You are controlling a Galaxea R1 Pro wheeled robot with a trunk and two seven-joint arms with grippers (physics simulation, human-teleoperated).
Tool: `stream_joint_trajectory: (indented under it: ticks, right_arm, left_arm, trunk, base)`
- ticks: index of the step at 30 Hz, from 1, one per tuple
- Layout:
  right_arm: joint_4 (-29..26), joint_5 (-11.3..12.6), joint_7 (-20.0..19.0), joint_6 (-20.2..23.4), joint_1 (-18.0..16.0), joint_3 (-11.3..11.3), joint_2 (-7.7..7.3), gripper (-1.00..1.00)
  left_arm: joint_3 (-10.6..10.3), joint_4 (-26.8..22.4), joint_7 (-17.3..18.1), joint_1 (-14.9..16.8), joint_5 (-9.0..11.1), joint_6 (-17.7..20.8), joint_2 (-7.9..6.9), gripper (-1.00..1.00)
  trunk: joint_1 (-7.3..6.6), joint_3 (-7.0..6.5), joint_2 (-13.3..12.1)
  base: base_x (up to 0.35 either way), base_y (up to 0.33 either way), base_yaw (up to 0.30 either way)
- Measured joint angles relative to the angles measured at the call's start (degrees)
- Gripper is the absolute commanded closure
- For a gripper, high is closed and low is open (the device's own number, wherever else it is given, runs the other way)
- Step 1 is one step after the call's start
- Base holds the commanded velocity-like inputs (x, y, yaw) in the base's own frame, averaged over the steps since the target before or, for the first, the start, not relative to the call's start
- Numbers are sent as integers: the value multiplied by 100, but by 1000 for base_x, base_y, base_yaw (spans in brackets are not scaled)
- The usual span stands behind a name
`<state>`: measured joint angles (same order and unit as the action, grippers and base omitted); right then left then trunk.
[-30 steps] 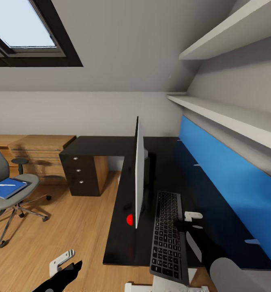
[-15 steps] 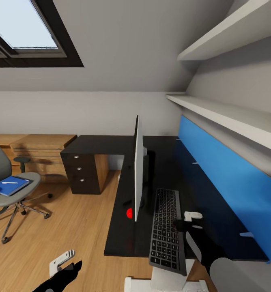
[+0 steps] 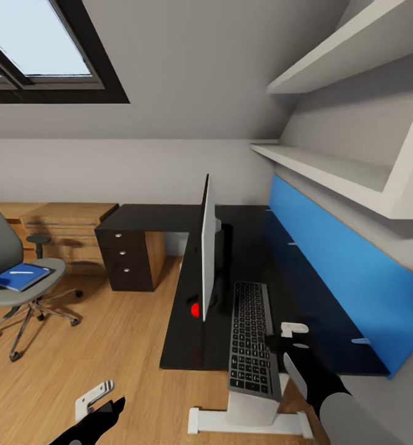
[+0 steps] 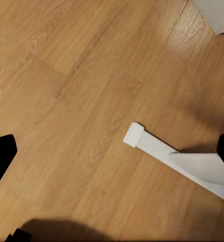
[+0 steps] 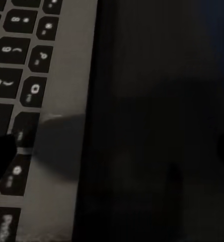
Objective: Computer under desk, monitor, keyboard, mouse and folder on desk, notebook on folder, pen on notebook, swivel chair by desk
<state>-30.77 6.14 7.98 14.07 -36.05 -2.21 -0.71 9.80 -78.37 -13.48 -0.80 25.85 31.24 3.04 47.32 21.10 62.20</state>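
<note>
1. Attic bedroom: wood-plank floor (image 3: 107, 346), sloped grey ceiling with a black-framed skylight (image 3: 39, 55), white wall shelves (image 3: 330, 167), blue back panel (image 3: 330, 259) along the black L-shaped bench (image 3: 188, 346)
2. On the bench: wide black flat monitor (image 3: 208, 247) seen edge-on, red dot at its lower corner; slim grey keyboard with black keys (image 3: 250, 337) just beside it, near end overhanging the bench edge
3. Grey swivel chair (image 3: 21, 290) well apart from the bench, bright blue notebook (image 3: 21, 277) on its seat, small white pen (image 3: 20, 272) on top
4. Right gripper (image 3: 291, 337) at the keyboard's right edge; grip state: cannot tell
5. Left gripper (image 3: 98, 398) low over the floor, released
6. Key legends blurred but partly readable
</note>
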Motion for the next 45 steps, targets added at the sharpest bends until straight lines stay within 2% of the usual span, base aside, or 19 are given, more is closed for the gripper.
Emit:
stream_joint_trajectory:
  ticks: [21, 45]
  right_arm:
    - [73, -2, 4, -5, -1, -1, 1, -100]
    - [195, 20, 0, -12, 2, 6, -4, -100]
  left_arm:
    - [0, 0, 3, 0, 3, 0, 0, -100]
    - [-5, 47, -28, 0, 0, 0, 9, -100]
  trunk:
    - [-2, 0, 0]
    - [-528, -430, -962]
  base:
    - [-87, 0, 0]
    - [0, 0, 0]
